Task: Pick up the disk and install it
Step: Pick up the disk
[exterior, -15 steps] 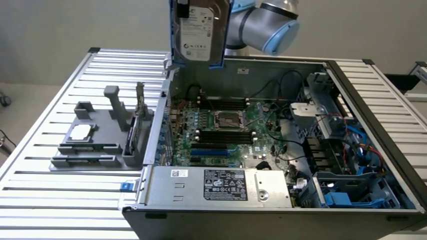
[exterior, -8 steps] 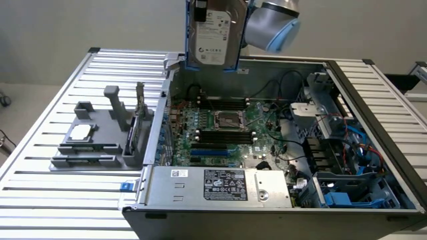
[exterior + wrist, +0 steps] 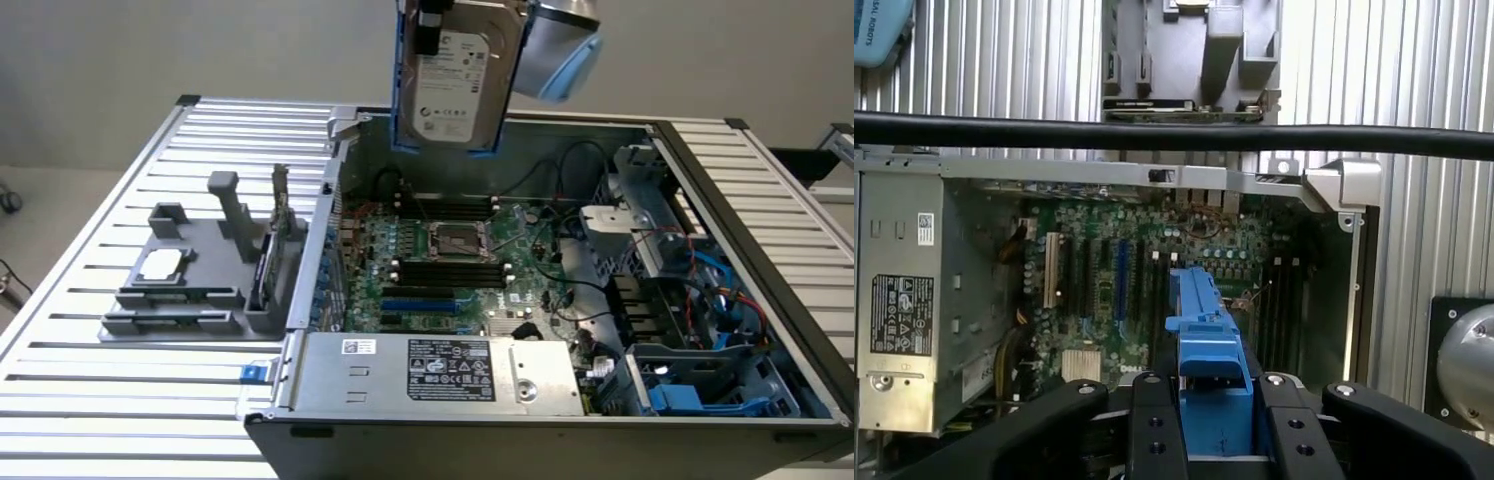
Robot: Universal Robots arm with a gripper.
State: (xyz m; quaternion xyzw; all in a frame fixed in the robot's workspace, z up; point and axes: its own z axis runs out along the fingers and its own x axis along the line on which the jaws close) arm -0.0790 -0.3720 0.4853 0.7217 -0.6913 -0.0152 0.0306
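Note:
The disk [image 3: 454,85], a silver-grey hard drive with a white label in a blue carrier bracket, hangs upright in the air above the far wall of the open computer case [image 3: 334,200]. My gripper [image 3: 438,18] is shut on its upper end at the top of the exterior view. In the wrist view the black fingers [image 3: 1154,425] clamp the blue carrier of the disk [image 3: 1206,340] from both sides, with the motherboard [image 3: 1134,280] below it.
The case holds a motherboard [image 3: 454,250], a large silver box with a label [image 3: 441,370] at its near side, and drive bays with blue parts [image 3: 694,395] on the exterior view's right. A grey fixture [image 3: 187,285] stands on the slatted table [image 3: 80,400]. A black cable [image 3: 1174,135] crosses the wrist view.

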